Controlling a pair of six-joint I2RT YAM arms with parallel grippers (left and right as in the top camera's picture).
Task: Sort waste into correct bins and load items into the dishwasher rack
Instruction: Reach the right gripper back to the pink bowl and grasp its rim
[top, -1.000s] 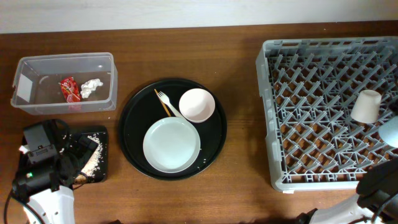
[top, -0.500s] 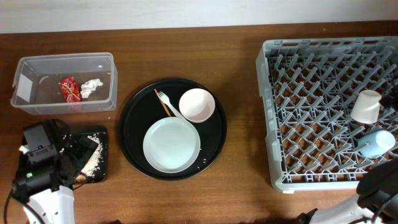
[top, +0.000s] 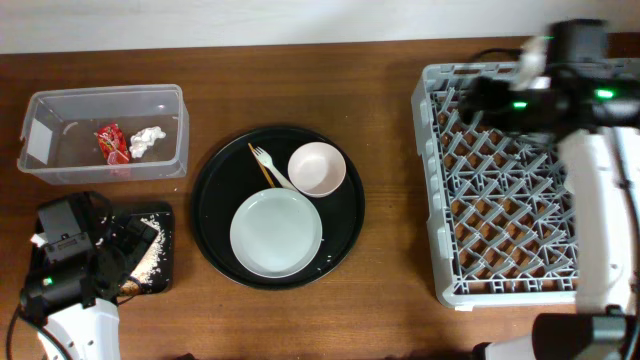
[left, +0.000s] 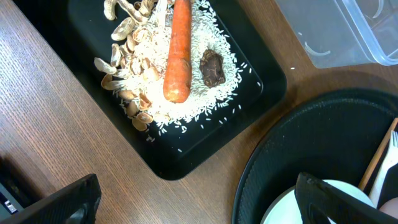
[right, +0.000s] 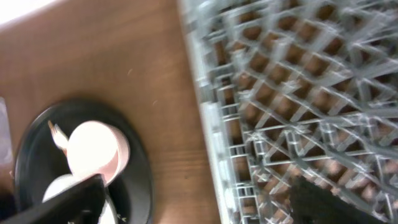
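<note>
the left gripper (left: 199, 202) is held wide and empty near the food scraps (left: 177, 53) in the black tray (left: 193, 155) at the table's near-left corner, the right gripper (right: 189, 202) wide and empty over the rack (top: 520, 200) at the right edge.

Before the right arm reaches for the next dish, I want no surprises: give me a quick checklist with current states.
1. Right pincer open and empty: ok.
2. Bowl on the round tray unobstructed from above: ok.
3. Plate free of scraps: ok.
4. Fork clear of the bowl: cannot tell.
5. Rack pegs free on its left side: ok.
6. Cups seated in the rack: cannot tell, the right arm covers part.
</note>
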